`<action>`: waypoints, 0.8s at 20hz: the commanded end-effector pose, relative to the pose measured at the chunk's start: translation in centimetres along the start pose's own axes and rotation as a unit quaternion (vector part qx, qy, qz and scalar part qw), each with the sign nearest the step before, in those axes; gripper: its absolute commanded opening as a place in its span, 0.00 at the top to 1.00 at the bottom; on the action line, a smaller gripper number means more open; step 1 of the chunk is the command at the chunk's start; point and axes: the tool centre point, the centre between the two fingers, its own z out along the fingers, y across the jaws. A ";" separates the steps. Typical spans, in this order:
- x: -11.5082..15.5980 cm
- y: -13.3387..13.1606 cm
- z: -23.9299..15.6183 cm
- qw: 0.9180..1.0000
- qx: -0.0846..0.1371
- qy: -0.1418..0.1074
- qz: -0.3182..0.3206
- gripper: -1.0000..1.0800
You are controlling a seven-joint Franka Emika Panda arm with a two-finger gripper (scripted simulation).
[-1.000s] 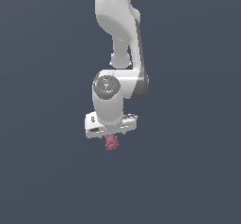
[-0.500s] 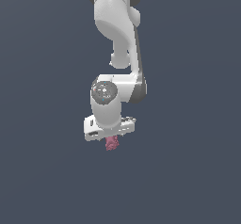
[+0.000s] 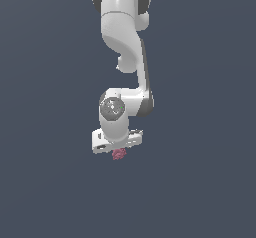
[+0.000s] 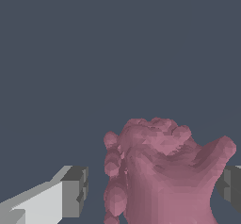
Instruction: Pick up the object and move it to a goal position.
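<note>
In the exterior view, a white arm point(image 3: 122, 57) is seen descending from the top edge of the frame against a uniform dark grey-blue background. Its wrist is bent downward, and a round grey joint cap point(image 3: 112, 108) faces the camera. Below that joint, the flat white body of the tool point(image 3: 118, 151) is set crosswise, slightly tilted, with its lower end toward the exterior view's left.

The object point(image 3: 118, 154) — a small, lumpy pink-magenta blob — is seen directly beneath the tool body, touching its underside and much narrower than the tool's width. The fingers themselves are not resolved in this view; they are hidden behind or merged with the blob.

In the wrist view, the object point(image 4: 160, 171) is shown large and close, with a knobbly, irregular surface. It is placed between the two fingers, one of which, a white one with a grey pad point(image 4: 75, 190), is seen with a visible gap between its pad and the blob. The opposite pad point(image 4: 230, 183) is seen only at the frame edge, where the blob's protruding lobe overlaps it. Whether the tool is clenched on the object or merely set around it cannot be told — contact on the one side is not shown.

No tabletop surface can be made out in either view.
</note>
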 end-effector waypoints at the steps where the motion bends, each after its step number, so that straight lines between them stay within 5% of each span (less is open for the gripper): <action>1: 0.1 0.0 0.7 1.000 0.000 0.001 0.000 0.04; 5: 0.2 0.0 0.7 1.000 0.000 0.001 0.000 0.04; 6: 0.2 0.0 0.7 1.000 0.000 0.001 0.000 1.00; 16: 0.2 0.0 0.7 1.000 0.000 0.001 0.000 1.00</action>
